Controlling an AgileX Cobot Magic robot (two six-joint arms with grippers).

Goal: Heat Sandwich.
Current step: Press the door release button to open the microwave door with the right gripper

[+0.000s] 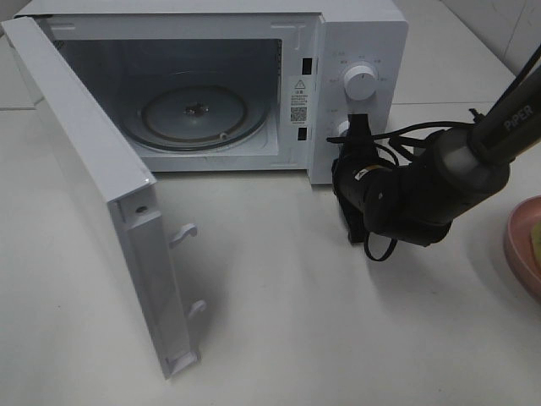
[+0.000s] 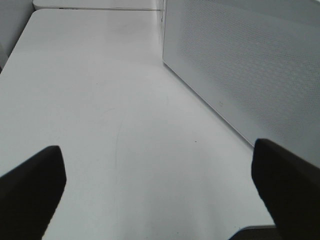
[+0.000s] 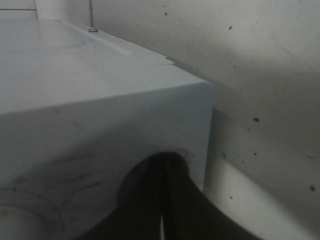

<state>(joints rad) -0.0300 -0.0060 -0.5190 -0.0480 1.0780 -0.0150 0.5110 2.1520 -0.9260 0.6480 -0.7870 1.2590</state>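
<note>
My right gripper (image 1: 357, 131) is pressed nose-first against the microwave's control panel (image 1: 372, 46), right at the lower knob (image 1: 341, 129). In the right wrist view its fingers meet with only a thin seam between them, so I read it as closed with nothing held. My left gripper (image 2: 157, 165) is spread wide and empty. It hangs low over the bare table (image 2: 90, 100) on the outer side of the door (image 1: 93, 194), and the high camera does not see it.

The door stands well open but not fully and the glass turntable (image 1: 194, 114) inside is bare. The sandwich (image 1: 537, 245) is not in yet. It sits on the pink plate (image 1: 517, 245) at the far right edge of the high view, well apart from the oven. I see only a sliver of it.

I judge the opening is not finished yet and loading comes after it. I would back the right arm straight off the panel so it does not drag on the knob. Then I would open the fingers and come at the plate's near rim low and level. I would grip the rim rather than the bread. I would carry the plate flat so the slices don't slide, and enter the cavity square to clear the frame. The cables (image 1: 380, 249) looping under the wrist could catch on the table, so I would watch them.
</note>
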